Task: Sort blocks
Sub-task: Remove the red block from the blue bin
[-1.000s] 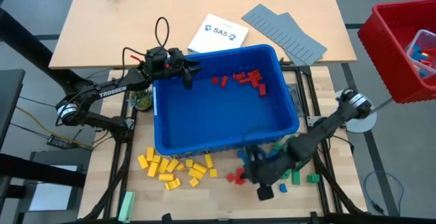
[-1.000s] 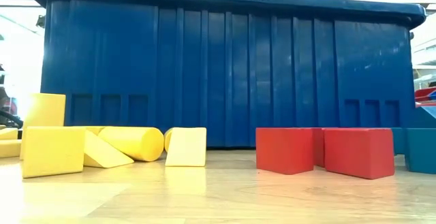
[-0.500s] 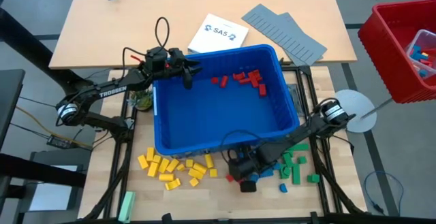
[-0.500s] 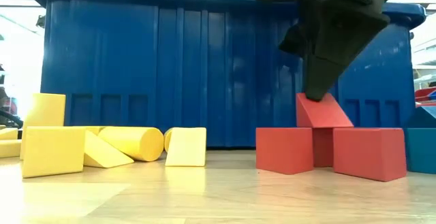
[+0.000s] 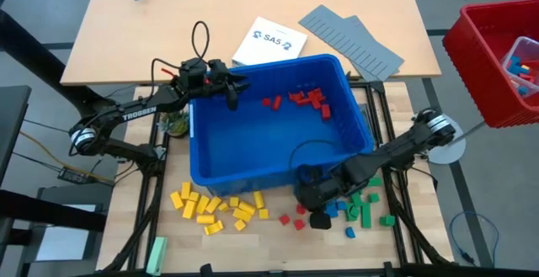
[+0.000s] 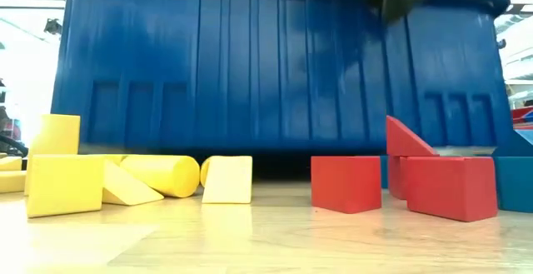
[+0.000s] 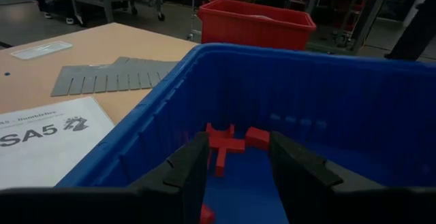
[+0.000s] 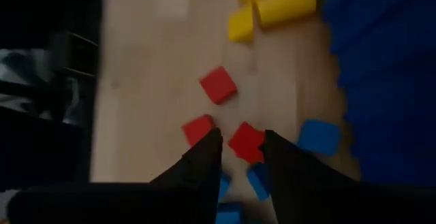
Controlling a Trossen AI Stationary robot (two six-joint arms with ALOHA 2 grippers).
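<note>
Partly sorted: yellow blocks (image 5: 217, 207) heaped, green blocks (image 5: 364, 206) grouped, red blocks (image 5: 291, 220) on table before blue bin (image 5: 253, 155), more red blocks (image 5: 305, 98) inside; right claw (image 5: 317, 219) slightly parted, empty, above; left claw (image 5: 229, 87) open, empty, over bin.

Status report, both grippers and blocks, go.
Left gripper open, empty over blue bin. Right gripper open above red blocks on table. Nothing blocking.

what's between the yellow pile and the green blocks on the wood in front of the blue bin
In the high view, the yellow pile and the green blocks are separated by a few red blocks, some blue blocks and the right hand.
</note>
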